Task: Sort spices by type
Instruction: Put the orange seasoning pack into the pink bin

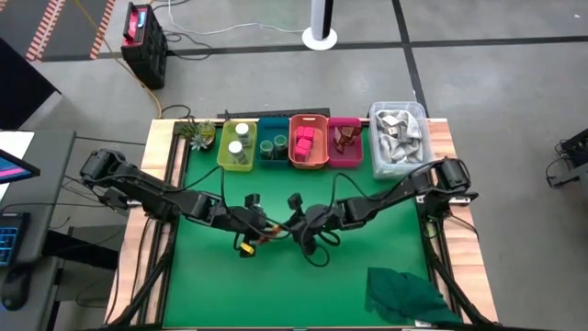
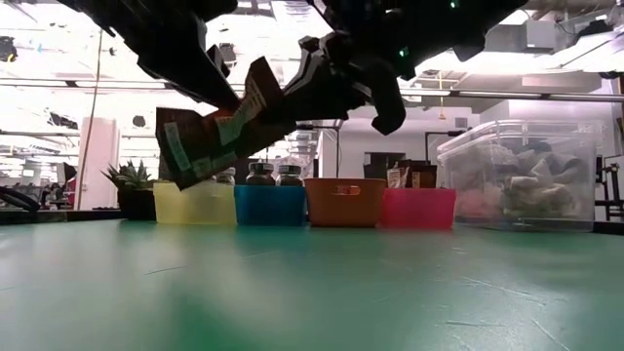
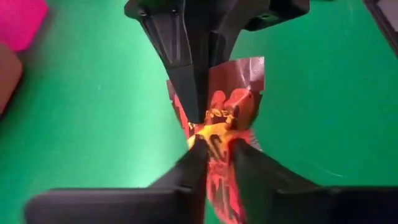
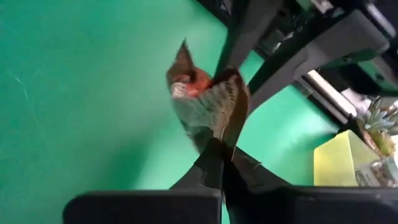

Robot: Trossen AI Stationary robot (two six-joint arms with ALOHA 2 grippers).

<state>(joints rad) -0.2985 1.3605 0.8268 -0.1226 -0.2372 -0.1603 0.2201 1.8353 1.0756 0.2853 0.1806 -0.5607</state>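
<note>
A brown-orange spice packet hangs in the air over the middle of the green mat, held from two sides at once. The left gripper has its fingers starting to open on one end, and the right gripper is clamped on the opposite end, so the packet spans between them, tilted, clear of the mat in the low view. Its print shows red, yellow and brown patches plus a pale striped panel; no word on it can be read.

At 12 o'clock from the packet runs a row of bins along the far edge: a yellow bin with white-capped jars, a blue bin with round green jars, an orange bin with pink-red cube packets, and a pink bin with brown pieces. Just beyond it, at 1 o'clock, is a clear tub of grey packets. A dark green cloth lies at 4 o'clock near the mat's near right corner. A small plant sits at 11 o'clock. The mat from 6 to 9 o'clock is open
</note>
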